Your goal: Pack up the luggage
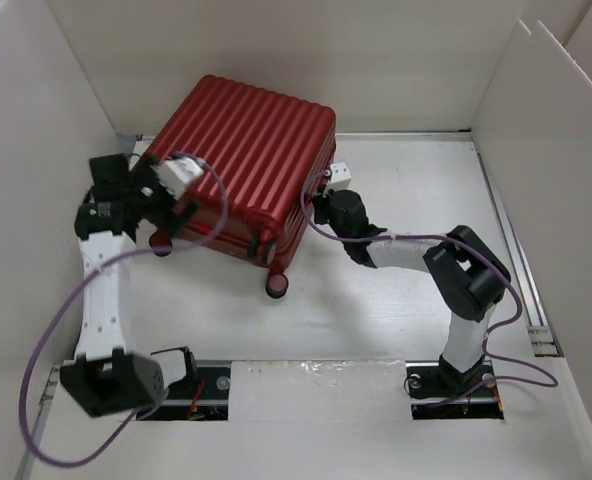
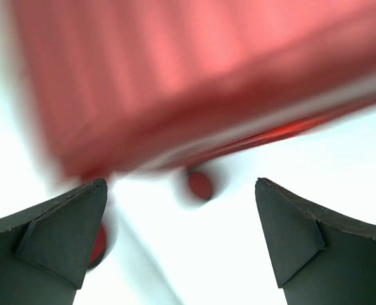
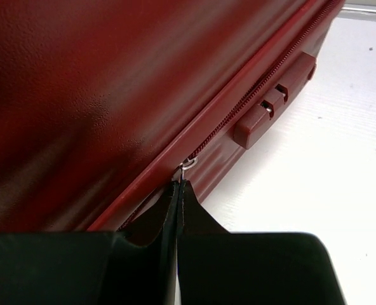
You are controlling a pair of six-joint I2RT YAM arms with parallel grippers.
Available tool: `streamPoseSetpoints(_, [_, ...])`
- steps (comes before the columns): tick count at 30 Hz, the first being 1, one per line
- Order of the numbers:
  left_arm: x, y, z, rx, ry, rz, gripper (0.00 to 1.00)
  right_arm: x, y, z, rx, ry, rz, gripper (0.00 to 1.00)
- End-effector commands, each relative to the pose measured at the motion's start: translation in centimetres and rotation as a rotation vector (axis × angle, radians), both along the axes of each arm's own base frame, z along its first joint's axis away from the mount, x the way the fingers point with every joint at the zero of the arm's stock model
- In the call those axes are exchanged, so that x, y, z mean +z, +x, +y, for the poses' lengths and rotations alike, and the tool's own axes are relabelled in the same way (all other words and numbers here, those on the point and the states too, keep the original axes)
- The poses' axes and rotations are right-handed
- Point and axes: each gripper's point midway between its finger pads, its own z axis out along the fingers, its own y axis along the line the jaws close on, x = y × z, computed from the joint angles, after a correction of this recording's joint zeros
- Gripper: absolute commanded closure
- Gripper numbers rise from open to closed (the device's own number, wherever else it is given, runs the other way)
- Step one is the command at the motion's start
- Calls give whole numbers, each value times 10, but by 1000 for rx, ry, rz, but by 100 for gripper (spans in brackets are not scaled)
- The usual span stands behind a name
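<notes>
Closed luggage (image 1: 246,160) flat on the table (image 1: 376,310) toward the far left, ribbed shell up, wheels at the near edge. Left gripper (image 2: 180,184) by the near left corner, jaws wide apart, case blurred just beyond. Right gripper (image 3: 177,184) at the right side, fingers pressed together on the zipper pull (image 3: 187,163), red lock (image 3: 274,108) farther along the same seam.

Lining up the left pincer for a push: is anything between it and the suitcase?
Nothing visible. The left pincer stands open with the luggage straight ahead across the white table. Only the case's own small wheels show in the gap.
</notes>
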Motion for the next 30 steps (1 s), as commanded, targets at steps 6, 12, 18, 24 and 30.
streamPoseSetpoints(6, [-22, -134, -141, -488, -61, 95, 0, 18, -117, 130, 515, 125, 44, 100])
streamPoseSetpoints(12, [-32, -145, -142, -409, -128, 281, 0, 17, -129, 142, 523, 130, 49, 100])
streamPoseSetpoints(18, [-34, -120, -113, -164, -74, 145, 0, 12, -134, 146, 507, 140, 69, 100])
streamPoseSetpoints(24, [-50, -110, -72, 87, 17, 125, 0, 3, -132, 143, 479, 132, 84, 100])
streamPoseSetpoints(30, [-57, -105, -97, 26, -103, 125, 4, 1, -131, 141, 466, 131, 95, 100])
